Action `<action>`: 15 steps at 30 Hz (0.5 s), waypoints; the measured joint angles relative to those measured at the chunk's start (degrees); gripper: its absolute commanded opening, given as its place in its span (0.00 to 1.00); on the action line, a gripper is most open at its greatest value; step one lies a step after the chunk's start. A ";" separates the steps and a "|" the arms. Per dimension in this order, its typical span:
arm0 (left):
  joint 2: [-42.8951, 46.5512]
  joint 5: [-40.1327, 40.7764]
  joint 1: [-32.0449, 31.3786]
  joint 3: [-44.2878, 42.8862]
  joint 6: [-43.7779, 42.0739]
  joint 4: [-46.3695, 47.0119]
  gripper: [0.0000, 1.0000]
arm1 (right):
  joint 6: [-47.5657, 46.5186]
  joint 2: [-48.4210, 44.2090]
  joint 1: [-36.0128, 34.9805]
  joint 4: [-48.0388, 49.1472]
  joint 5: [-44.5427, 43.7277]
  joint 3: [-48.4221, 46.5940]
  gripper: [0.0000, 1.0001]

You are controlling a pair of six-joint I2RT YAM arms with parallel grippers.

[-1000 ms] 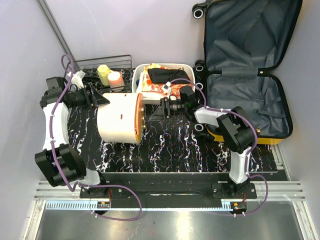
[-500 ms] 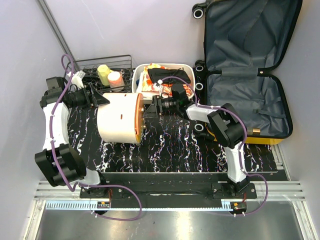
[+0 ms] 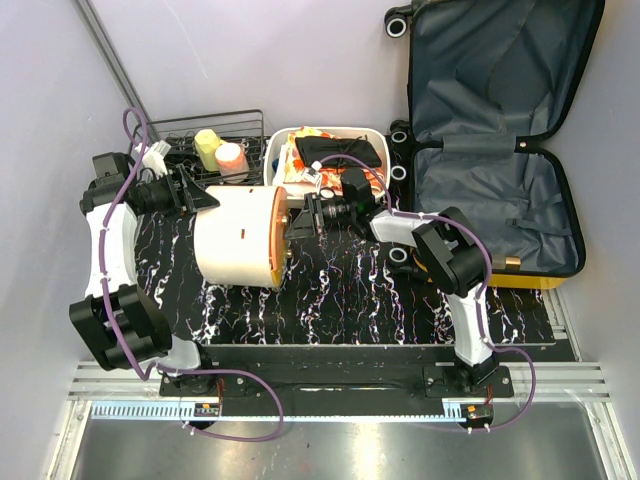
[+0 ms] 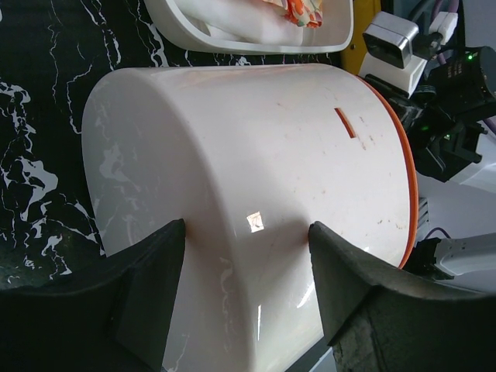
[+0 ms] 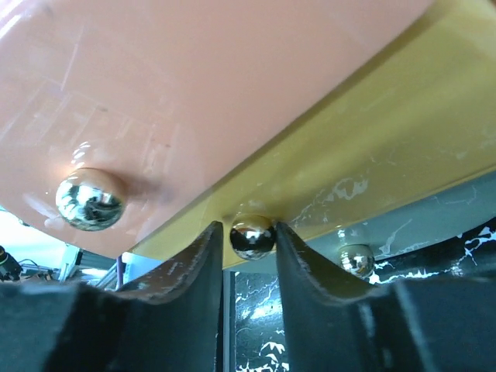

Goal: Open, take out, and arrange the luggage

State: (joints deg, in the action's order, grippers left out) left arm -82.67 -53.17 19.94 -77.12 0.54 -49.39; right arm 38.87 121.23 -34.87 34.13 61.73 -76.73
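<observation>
Between the right gripper's (image 3: 296, 216) fingers sits one of three chrome knobs (image 5: 252, 235), pinched at the yellow front (image 3: 279, 237). The left gripper (image 4: 246, 232) clamps the one round container (image 4: 256, 155). At 3 o'clock lies the single luggage (image 3: 500, 210), open, long axis 12-to-6, nearer the right arm.

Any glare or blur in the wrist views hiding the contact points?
Left wrist: one small glint on the cream container, otherwise sharp; jaws dark, soft-edged. Right wrist: very close, chrome knob between the jaws mirrors the room; jaws underexposed.
</observation>
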 measured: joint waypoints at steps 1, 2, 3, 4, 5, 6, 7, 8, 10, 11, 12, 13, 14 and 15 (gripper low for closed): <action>0.00 -0.02 0.00 -0.02 0.00 0.02 0.66 | 0.07 0.11 0.02 -0.13 -0.13 0.00 0.31; 0.00 -0.04 0.00 -0.02 0.00 0.00 0.66 | 0.13 0.35 0.04 -0.15 -0.20 0.00 0.29; 0.00 -0.07 0.00 -0.02 -0.02 0.00 0.66 | 0.07 0.48 0.09 -0.20 -0.20 0.00 0.26; 0.00 -0.09 0.00 -0.02 0.00 0.00 0.66 | -0.04 0.52 0.11 -0.48 -0.17 0.02 0.22; -0.04 -0.11 0.00 -0.04 0.00 -0.02 0.66 | -0.39 0.52 0.13 -0.79 -0.20 0.02 0.17; -0.07 -0.13 0.00 -0.07 0.00 -0.02 0.66 | -0.94 0.52 0.15 -1.05 -0.22 0.04 0.15; -0.13 -0.15 0.00 -0.13 0.00 -0.07 0.66 | -1.73 0.46 0.22 -1.49 -0.24 0.09 0.13; -0.22 -0.22 0.00 -0.17 0.00 -0.09 0.66 | -2.29 0.31 0.35 -2.16 -0.26 0.26 0.11; -0.39 -0.37 0.00 -0.24 0.00 -0.11 0.66 | -4.09 -0.70 0.81 -3.82 -0.42 0.90 0.09; -0.39 -0.42 0.00 -0.28 -0.02 -0.20 0.66 | -5.05 -1.44 0.98 -4.90 -0.48 1.38 0.09; -0.44 -0.46 -0.07 -0.28 0.00 -0.22 0.66 | -5.97 -2.23 1.29 -6.10 -0.44 1.95 0.08; -0.50 -0.48 -0.07 -0.33 0.00 -0.22 0.66 | -6.75 -2.91 1.64 -7.17 -0.33 2.49 0.08; -0.59 -0.52 -0.07 -0.42 0.00 -0.26 0.66 | -7.80 -3.82 2.27 -8.70 0.00 3.17 0.08; -0.68 -0.61 -0.07 -0.44 0.00 -0.26 0.66 | -8.96 -4.63 2.95 -10.19 0.46 3.72 0.08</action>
State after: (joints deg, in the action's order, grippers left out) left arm -83.35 -53.78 19.88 -77.56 0.54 -49.65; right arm 29.91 116.60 -31.92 23.94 62.19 -73.01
